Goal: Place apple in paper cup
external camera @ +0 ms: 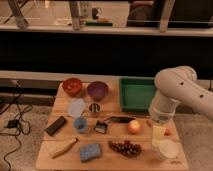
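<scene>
Cables [14,119] lie on the floor at the far left, beside the wooden tabletop [107,163]. On its left part, a black rectangular block [56,125] sits at the edge and a pale yellowish piece [63,147] lies near the front. An orange-red bowl [72,86] stands at the back, with a purple bowl [97,90] just to its right. Below them are a pale flat item [76,107], a small metal cup [94,109] and a small blue cup [80,124]. A blue sponge [90,151] rests at the front.

Toward the middle, a small dark object [101,127] and a dark utensil [120,119] lie near each other, and a bunch of dark grapes [125,147] sits in front. The apple [133,127] rests on the wood just behind the grapes, untouched. A green tray [137,94] stands at the back right.

The white arm [180,92] bends down from the right. Its claw [159,136] hangs just right of the apple and just above the paper cup [168,149], spread fully wide and holding nothing. An end of a carrot [168,132] peeks out beside it. The cup stands upright near the front right corner.
</scene>
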Controlling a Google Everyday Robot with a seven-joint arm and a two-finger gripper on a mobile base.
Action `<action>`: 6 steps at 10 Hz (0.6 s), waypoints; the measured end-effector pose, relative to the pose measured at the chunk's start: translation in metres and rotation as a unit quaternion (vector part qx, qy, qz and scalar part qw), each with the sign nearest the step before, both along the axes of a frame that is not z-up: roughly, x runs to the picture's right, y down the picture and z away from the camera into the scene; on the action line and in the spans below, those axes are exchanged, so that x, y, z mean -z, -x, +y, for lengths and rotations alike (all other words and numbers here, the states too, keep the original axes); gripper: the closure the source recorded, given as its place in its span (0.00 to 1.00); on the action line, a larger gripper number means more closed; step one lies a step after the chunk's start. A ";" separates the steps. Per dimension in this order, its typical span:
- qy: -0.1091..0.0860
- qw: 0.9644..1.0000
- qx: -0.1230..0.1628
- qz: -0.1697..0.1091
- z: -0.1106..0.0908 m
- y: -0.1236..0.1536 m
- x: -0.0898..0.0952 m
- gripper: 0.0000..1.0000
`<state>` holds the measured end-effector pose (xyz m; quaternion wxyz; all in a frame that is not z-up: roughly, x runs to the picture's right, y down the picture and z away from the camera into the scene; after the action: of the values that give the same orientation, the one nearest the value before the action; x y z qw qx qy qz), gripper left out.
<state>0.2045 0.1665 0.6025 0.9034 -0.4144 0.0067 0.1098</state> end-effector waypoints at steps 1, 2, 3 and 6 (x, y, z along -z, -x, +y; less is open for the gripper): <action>0.001 1.000 0.000 -0.001 0.000 0.000 -0.001 0.00; 0.001 1.000 0.000 -0.001 0.000 0.001 -0.001 0.00; 0.001 1.000 0.000 -0.001 0.000 0.000 -0.001 0.00; 0.008 0.999 0.020 -0.024 0.016 0.011 0.000 0.00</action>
<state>0.1931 0.1822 0.6027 0.9019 -0.4241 -0.0059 0.0812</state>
